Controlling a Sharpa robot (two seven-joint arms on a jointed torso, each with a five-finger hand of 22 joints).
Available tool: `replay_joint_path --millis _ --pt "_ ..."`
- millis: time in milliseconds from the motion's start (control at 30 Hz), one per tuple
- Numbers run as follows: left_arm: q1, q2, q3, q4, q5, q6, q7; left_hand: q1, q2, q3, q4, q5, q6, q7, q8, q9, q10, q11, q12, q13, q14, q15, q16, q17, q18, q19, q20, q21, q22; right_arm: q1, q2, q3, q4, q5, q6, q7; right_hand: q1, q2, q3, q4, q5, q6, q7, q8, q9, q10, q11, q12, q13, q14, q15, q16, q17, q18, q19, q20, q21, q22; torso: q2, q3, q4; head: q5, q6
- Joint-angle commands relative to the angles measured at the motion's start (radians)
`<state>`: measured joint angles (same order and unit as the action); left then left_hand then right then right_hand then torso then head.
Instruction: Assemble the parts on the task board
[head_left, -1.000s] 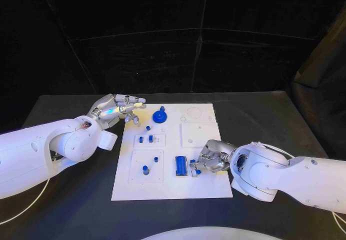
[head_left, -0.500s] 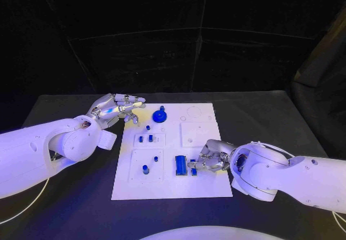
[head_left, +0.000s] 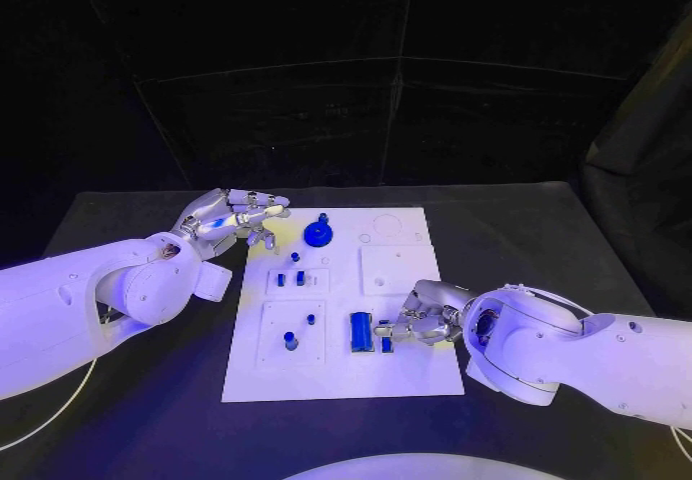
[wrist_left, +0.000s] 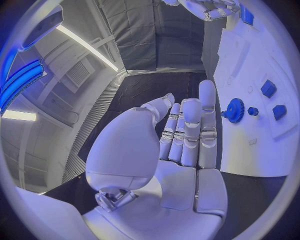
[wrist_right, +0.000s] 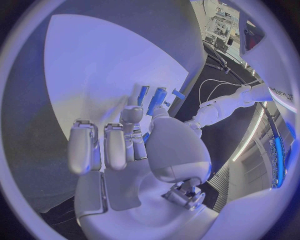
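Best done slowly here: keep the small blue part (head_left: 387, 342) upright in the right hand (head_left: 418, 318), line it up beside the long blue block (head_left: 361, 331) near the task board (head_left: 346, 380)'s near right area, and press straight down only once seated over its slot, easing the pinch without dragging the piece sideways. Worth watching for a tilt, since a part this small would likely jam or tip if pushed off-axis. Right hand curled over the board's right edge, fingertips (wrist_right: 132, 114) closed toward the small part beside the long block; appears to pinch it, though actual contact cannot quite be told. Left hand (head_left: 231, 218) hovering at the board's far left corner, fingers (wrist_left: 190, 131) stretched out side by side and only slightly apart, holding nothing, just beside the blue gear (head_left: 319, 235) but not touching it. Elsewhere on the board: two small blue pegs (head_left: 290, 279) left of centre, and further blue pieces (head_left: 300, 332) in the near left panel
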<state>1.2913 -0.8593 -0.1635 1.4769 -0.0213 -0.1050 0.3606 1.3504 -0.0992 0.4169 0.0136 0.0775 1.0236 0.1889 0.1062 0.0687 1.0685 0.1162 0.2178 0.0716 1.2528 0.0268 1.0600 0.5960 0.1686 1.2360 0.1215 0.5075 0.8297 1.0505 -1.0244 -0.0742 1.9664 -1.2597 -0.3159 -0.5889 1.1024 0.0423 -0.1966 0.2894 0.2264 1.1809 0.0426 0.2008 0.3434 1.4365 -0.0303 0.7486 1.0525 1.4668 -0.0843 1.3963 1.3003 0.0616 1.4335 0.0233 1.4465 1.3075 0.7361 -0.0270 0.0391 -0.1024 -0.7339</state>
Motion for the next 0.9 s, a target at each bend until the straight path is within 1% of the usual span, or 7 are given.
replay_joint_path --millis 33,200,233,333,567,733,900 --pt "0.001 0.001 0.001 0.001 0.003 0.011 0.004 -0.008 0.003 -0.003 0.003 0.002 -0.01 0.0 0.006 0.0 -0.006 0.0 0.003 -0.001 -0.01 0.0 0.001 -0.001 0.013 -0.003 0.003 -0.006 -0.001 0.001 -0.007 0.0 -0.006 -0.004 -0.023 0.034 0.023 -0.011 -0.007 -0.008 0.011 -0.003 0.004 -0.01 -0.001 -0.005 0.003 -0.034 -0.018 0.052 -0.005 -0.013 -0.022 -0.007 -0.007 0.002 -0.006 0.037 0.0 -0.0011 0.0011 -0.002 0.003" --pt "0.001 0.002 0.001 0.0 0.003 0.01 0.007 -0.008 0.003 -0.003 0.003 0.002 -0.01 0.0 0.006 0.0 -0.006 0.0 0.003 -0.001 -0.01 0.0 0.001 -0.001 0.013 -0.003 0.003 -0.006 -0.001 0.002 -0.023 0.0 -0.046 0.092 -0.111 0.183 0.161 -0.037 -0.005 -0.047 0.077 -0.101 0.046 -0.069 -0.023 -0.128 0.038 -0.328 -0.194 -0.02 0.024 -0.23 -0.301 0.044 -0.161 0.025 -0.158 -0.191 -0.003 -0.0019 0.0003 -0.003 0.012" --pt "0.001 0.003 0.001 -0.001 0.003 0.006 0.009 -0.008 0.003 -0.004 0.003 0.002 -0.01 0.0 0.007 0.0 -0.007 0.0 0.004 -0.001 -0.011 0.0 0.0 -0.004 0.013 -0.003 0.003 -0.007 -0.001 0.002 -0.028 0.0 -0.063 0.151 -0.133 0.263 0.208 -0.037 0.001 -0.059 0.087 -0.131 0.062 -0.086 -0.034 -0.175 0.053 -0.376 -0.231 -0.082 0.037 -0.393 -0.484 0.074 -0.263 0.035 -0.272 -0.343 -0.004 -0.0029 0.0002 -0.005 0.018" --pt "0.001 0.004 0.001 -0.005 0.003 -0.002 0.017 -0.01 0.0 -0.007 0.004 0.002 -0.012 0.001 0.009 0.0 -0.009 0.001 0.006 -0.001 -0.029 0.002 -0.02 -0.038 0.013 -0.008 0.003 -0.011 -0.003 0.006 -0.032 0.001 -0.109 0.316 -0.161 0.448 0.291 -0.028 0.007 -0.072 0.068 -0.168 0.093 -0.105 -0.051 -0.252 0.088 -0.495 -0.349 -0.181 0.068 -0.662 -0.71 0.119 -0.437 0.064 -0.526 -0.62 -0.009 -0.0052 -0.002 -0.006 0.028" --pt "0.0 0.007 0.0 -0.025 0.009 -0.027 0.057 -0.018 -0.007 -0.034 0.017 0.001 -0.024 -0.002 0.021 -0.002 -0.027 0.01 0.007 -0.007 -0.235 0.031 -0.311 -0.209 0.009 -0.205 0.031 -0.182 -0.11 0.041 -0.003 0.002 -0.256 0.722 -0.12 0.815 0.473 -0.008 0.04 -0.117 -0.012 -0.209 0.138 -0.136 -0.102 -0.322 0.16 -0.673 -0.645 -0.347 0.147 -1.065 -0.928 0.113 -0.559 0.147 -0.87 -0.843 -0.026 -0.0126 -0.0092 -0.003 0.058" --pt "-0.006 0.027 0.0 -0.066 0.042 -0.064 0.107 -0.015 -0.004 -0.044 0.029 0.001 -0.03 -0.001 0.015 -0.003 -0.017 0.026 -0.02 -0.01 -0.278 0.068 -0.564 -0.326 0.002 -0.337 0.078 -0.336 -0.236 0.059 0.055 0.006 -0.381 0.861 -0.071 0.96 0.483 -0.002 0.031 -0.142 -0.037 -0.224 0.142 -0.137 -0.154 -0.345 0.166 -0.683 -0.82 -0.377 0.191 -1.229 -1.055 0.123 -0.549 0.187 -1.029 -0.961 -0.034 -0.0126 -0.0138 0.003 0.09" --pt "-0.015 0.062 0.001 -0.12 0.082 -0.113 0.146 -0.012 -0.005 -0.061 0.036 0.001 -0.035 0.002 -0.004 -0.004 -0.024 0.041 -0.066 -0.009 -0.299 0.102 -0.724 -0.402 0.014 -0.433 0.126 -0.438 -0.338 0.064 0.129 0.026 -0.499 0.914 -0.045 1.029 0.459 0.013 0.027 -0.176 -0.048 -0.237 0.149 -0.137 -0.195 -0.371 0.182 -0.682 -0.914 -0.377 0.207 -1.302 -1.132 0.124 -0.538 0.203 -1.116 -1.025 -0.039 -0.0106 -0.0158 0.004 0.137"
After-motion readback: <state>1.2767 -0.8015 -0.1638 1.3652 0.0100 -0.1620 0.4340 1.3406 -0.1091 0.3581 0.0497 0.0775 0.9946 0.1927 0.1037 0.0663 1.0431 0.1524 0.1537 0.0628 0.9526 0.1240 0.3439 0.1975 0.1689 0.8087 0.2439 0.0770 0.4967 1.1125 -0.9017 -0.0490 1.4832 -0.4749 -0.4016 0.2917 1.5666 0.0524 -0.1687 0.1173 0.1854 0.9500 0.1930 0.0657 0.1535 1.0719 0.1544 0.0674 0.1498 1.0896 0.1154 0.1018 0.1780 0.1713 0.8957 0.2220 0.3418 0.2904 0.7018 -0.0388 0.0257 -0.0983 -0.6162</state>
